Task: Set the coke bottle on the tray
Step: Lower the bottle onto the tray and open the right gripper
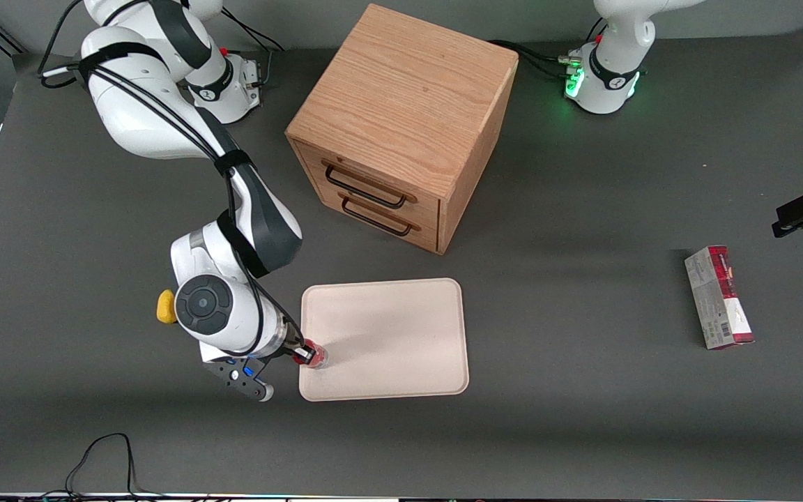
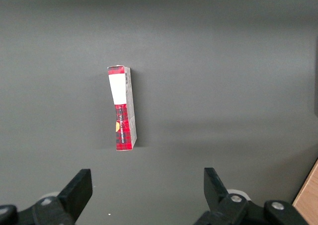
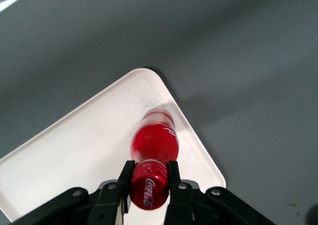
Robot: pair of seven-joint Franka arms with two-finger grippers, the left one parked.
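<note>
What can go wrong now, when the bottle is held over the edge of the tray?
The pincer grips the coke bottle only at its cap, so the bottle might swing or slip. It hangs over the tray close to a corner rim; released here, it could tip and roll onto the table.

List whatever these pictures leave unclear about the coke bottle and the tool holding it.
- Front view: the arm's wrist covers most of the tool; only part of the coke bottle shows.
- Right wrist view: whether the bottle's base touches the tray cannot be told.
- Left wrist view: shows the red-and-white carton and a corner of the wooden cabinet, not the bottle.
</note>
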